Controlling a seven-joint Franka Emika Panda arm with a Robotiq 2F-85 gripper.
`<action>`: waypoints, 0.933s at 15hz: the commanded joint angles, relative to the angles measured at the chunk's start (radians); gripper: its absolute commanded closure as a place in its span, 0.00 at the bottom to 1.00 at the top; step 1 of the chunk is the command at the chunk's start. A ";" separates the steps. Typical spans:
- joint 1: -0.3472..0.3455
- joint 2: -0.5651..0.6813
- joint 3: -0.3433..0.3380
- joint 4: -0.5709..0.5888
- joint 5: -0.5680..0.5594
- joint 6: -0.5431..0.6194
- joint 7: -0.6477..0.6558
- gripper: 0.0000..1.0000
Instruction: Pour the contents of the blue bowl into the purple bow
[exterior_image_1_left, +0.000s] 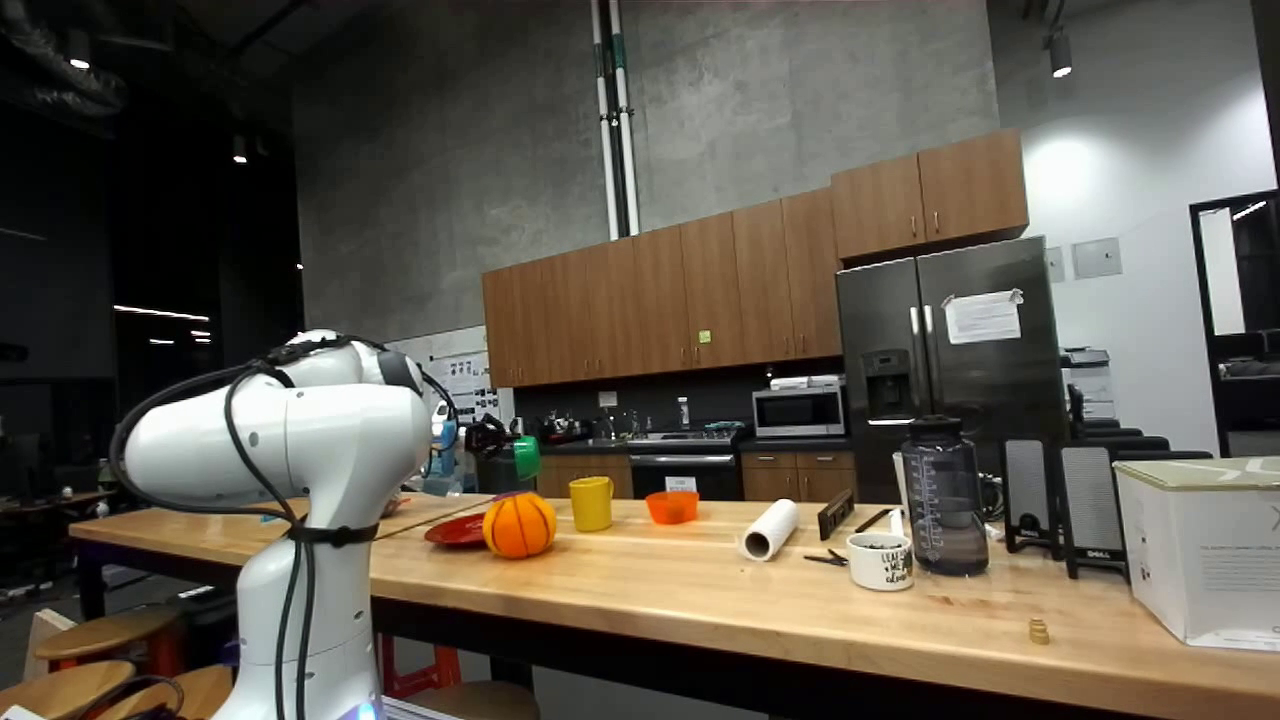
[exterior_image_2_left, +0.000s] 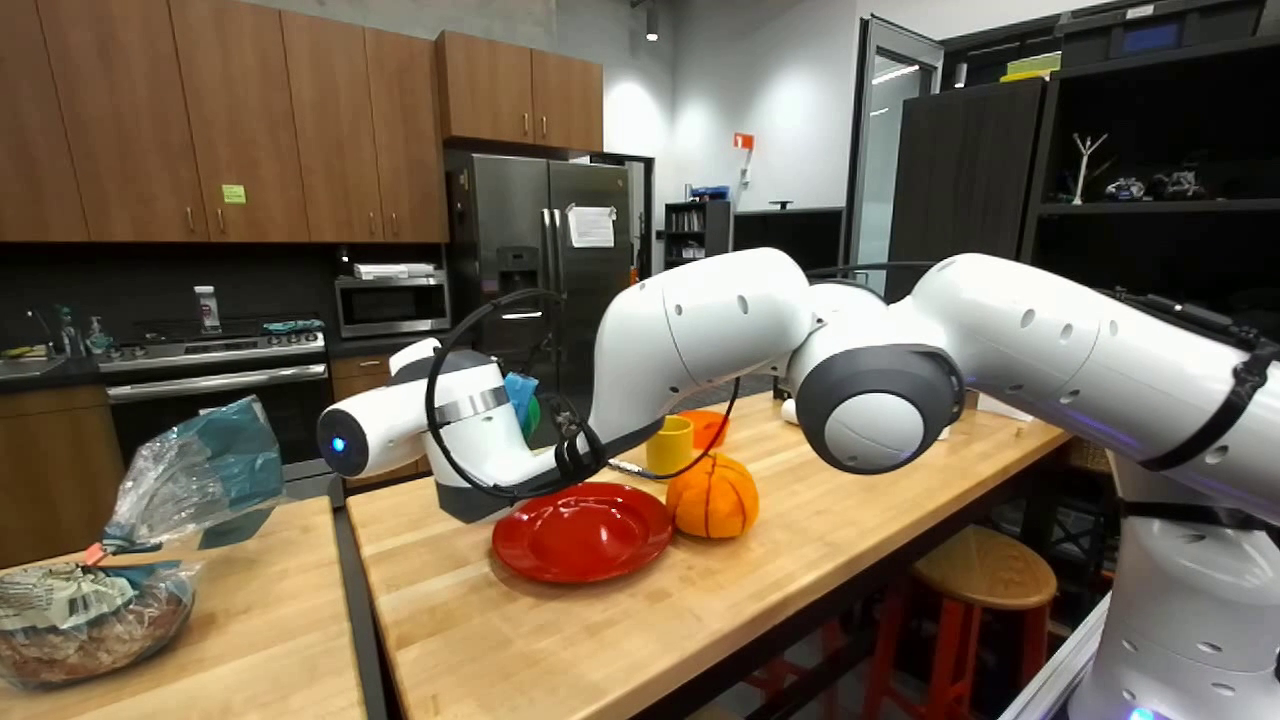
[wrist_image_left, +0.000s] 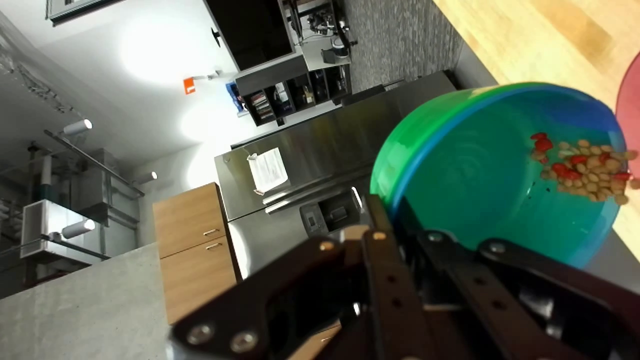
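My gripper (wrist_image_left: 387, 212) is shut on the rim of the blue bowl (wrist_image_left: 480, 165), which looks blue at the rim, teal inside and green outside. It is held in the air, tipped sideways. Tan pieces and red bits (wrist_image_left: 587, 172) gather at its low side, some past the rim. The bowl also shows green in an exterior view (exterior_image_1_left: 526, 457), by the gripper (exterior_image_1_left: 488, 440). A small purple edge (exterior_image_1_left: 512, 494), perhaps the purple bowl, shows behind the pumpkin; the rest is hidden. A pinkish thing (wrist_image_left: 631, 105) is cut off at the wrist view's right edge; I cannot tell which.
A red plate (exterior_image_2_left: 583, 535) and an orange pumpkin (exterior_image_2_left: 712, 495) stand under the arm. A yellow cup (exterior_image_1_left: 591, 503) and an orange bowl (exterior_image_1_left: 672, 508) are beside them. A white roll (exterior_image_1_left: 770, 530), white mug (exterior_image_1_left: 880, 560), bottle (exterior_image_1_left: 943, 495), speakers and box (exterior_image_1_left: 1205, 550) stand farther along.
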 joint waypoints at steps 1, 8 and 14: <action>0.028 -0.035 -0.023 -0.062 -0.029 -0.018 0.046 0.98; 0.054 -0.038 -0.043 -0.096 -0.060 -0.044 0.109 0.98; 0.064 -0.043 -0.048 -0.114 -0.073 -0.049 0.130 0.98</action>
